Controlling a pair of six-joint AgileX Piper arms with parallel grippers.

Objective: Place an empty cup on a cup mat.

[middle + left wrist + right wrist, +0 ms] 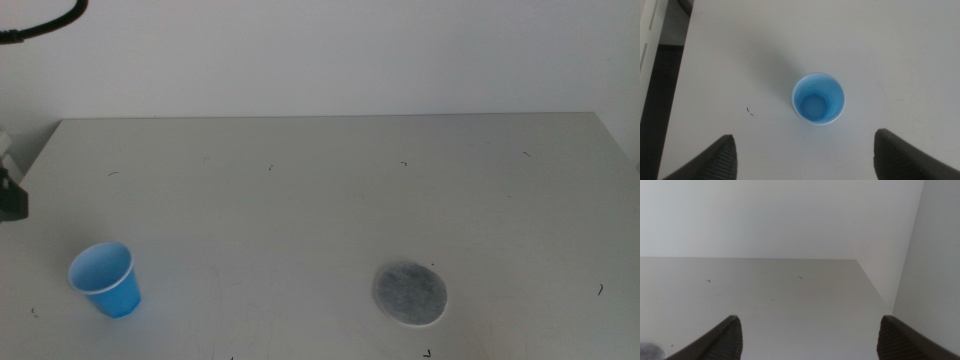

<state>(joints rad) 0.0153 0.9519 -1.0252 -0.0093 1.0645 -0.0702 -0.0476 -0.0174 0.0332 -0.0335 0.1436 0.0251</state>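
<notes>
1. Nothing done yet, judging by the layout: cup (105,279) upright on the desk (320,190) at lower left of the middle view, mat (410,294) flat at lower centre-right, well apart from each other.
2. Still to do, by that reading: grasp the cup, lift, carry across to the mat, set down upright on it, release.
3. Cup empty: light blue inside and bare bottom plain in the left wrist view (818,99), thin white rim all round.
4. Mat bare, nothing resting on it; only a grey corner of it (650,352) at the lower left edge of the right wrist view.
5. Left pincer (805,157) spread wide, jaws at lower left and lower right of its own frame, gap somewhat wider than the cup. Holds nothing, touches nothing; cup at frame centre, beyond the jaw tips and roughly midway between them, seen nearly from above.
6. Right pincer (807,337) likewise spread wide, empty, over bare desk, facing the far desk edge and the wall. Appears to wait.
7. Neither pincer clear in the middle view; only a dark piece at the left edge, too partial to identify.
8. Next move, as a judgement: left pincer down around the cup wall, gentle squeeze, since thin disposable cup likely to deform or tip.
</notes>
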